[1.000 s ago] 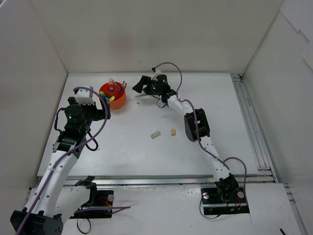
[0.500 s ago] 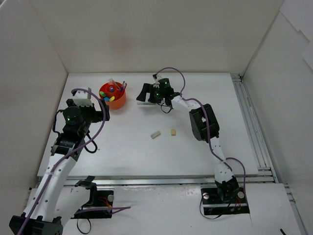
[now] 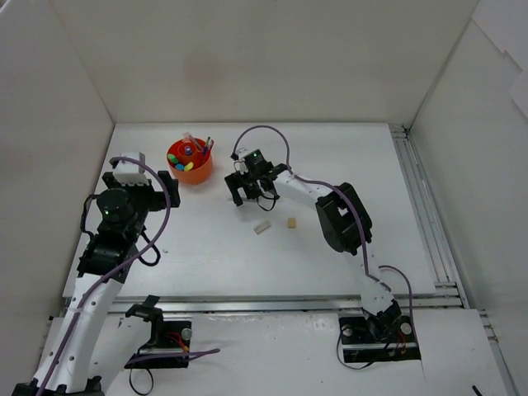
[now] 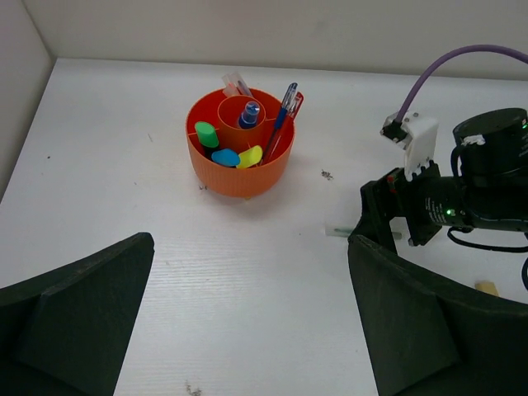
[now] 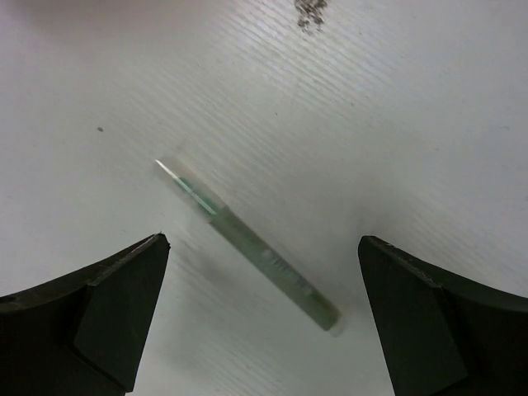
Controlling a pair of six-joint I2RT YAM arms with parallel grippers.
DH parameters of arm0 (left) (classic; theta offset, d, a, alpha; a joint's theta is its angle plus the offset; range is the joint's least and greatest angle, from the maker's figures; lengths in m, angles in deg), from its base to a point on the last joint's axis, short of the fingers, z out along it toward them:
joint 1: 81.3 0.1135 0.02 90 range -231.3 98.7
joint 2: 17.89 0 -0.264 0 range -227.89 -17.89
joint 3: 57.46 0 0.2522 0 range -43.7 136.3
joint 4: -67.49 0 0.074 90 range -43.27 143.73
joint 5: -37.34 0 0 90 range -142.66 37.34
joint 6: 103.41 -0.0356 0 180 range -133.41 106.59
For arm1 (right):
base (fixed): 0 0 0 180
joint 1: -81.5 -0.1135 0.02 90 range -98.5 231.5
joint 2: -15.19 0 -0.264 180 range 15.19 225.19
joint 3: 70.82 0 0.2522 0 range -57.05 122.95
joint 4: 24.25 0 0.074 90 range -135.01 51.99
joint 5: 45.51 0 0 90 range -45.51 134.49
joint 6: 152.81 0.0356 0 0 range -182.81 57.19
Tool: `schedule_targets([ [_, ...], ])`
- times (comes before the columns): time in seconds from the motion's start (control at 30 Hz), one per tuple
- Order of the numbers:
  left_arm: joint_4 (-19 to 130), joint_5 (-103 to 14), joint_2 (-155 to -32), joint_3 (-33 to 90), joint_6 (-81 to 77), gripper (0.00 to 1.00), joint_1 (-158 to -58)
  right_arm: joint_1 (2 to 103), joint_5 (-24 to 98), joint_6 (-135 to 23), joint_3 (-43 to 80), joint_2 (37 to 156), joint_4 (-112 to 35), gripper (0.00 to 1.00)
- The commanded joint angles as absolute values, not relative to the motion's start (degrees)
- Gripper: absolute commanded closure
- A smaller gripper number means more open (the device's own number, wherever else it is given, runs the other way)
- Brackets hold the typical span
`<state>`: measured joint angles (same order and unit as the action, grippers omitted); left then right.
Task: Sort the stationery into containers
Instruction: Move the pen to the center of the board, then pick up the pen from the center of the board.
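Observation:
The orange container stands at the back left. It holds green, blue and yellow capped highlighters, a blue-capped tube in its centre well, and a blue and a red pen. A thin grey-green pen lies flat on the table, its end showing beside the right arm. My right gripper hangs open just above that pen, one finger on either side, not touching it. Two beige erasers lie nearer the front. My left gripper is open and holds nothing, in front of the container.
White walls enclose the table on the left, back and right. A metal rail runs along the right edge. The right arm's elbow rises over the table's middle right. Small dark specks mark the surface near the container.
My right gripper has swung from the back of the table toward the front left and come down over the pen. The left arm has drawn back a little from the container.

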<state>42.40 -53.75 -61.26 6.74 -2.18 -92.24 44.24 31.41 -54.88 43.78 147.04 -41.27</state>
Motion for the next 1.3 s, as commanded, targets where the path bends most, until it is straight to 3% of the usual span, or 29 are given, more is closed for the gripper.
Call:
schedule_targets([
  [0.0,43.9,-53.7,-60.8,7.0,-1.2,0.0,-92.6,39.4,43.8,-66.0,43.7,144.0,-51.7,0.02],
  [0.03,43.6,-54.0,-60.6,7.0,-1.0,0.0,-92.6,38.4,48.0,-66.9,43.2,144.0,-53.4,0.03],
  [0.1,42.9,-54.5,-60.3,6.7,-0.5,0.0,-92.6,36.8,48.4,-68.5,41.3,143.6,-54.1,0.2],
  [0.13,43.1,-54.4,-60.0,6.5,-0.5,0.0,-92.6,36.3,48.3,-68.3,40.8,143.2,-54.0,0.39],
  [0.23,42.9,-53.9,-59.5,6.3,-0.2,0.0,-92.6,36.1,45.8,-68.5,39.9,143.2,-54.0,0.59],
  [0.5,39.4,-54.0,-58.2,6.6,0.2,0.0,-92.6,36.1,39.0,-70.0,39.1,140.3,-53.7,0.9],
  [0.53,39.1,-53.7,-57.9,6.4,0.6,0.0,-92.6,36.1,38.5,-71.0,38.9,139.5,-53.5,0.98],
  [0.7,38.2,-49.4,-56.7,5.6,1.9,0.0,-92.6,36.4,37.1,-75.0,34.6,134.3,-47.4,1.0],
  [0.9,38.7,-41.6,-56.3,4.3,5.1,0.0,-92.6,36.8,27.5,-76.7,15.3,118.8,-18.7,1.0],
  [1.03,42.4,-34.7,-58.2,3.2,9.4,0.0,-93.1,36.4,23.6,-74.8,6.7,111.4,-8.0,1.0],
  [1.27,55.2,-30.9,-63.5,-1.8,15.0,0.0,-98.2,34.2,22.6,-70.6,0.7,104.1,-1.0,1.0],
])
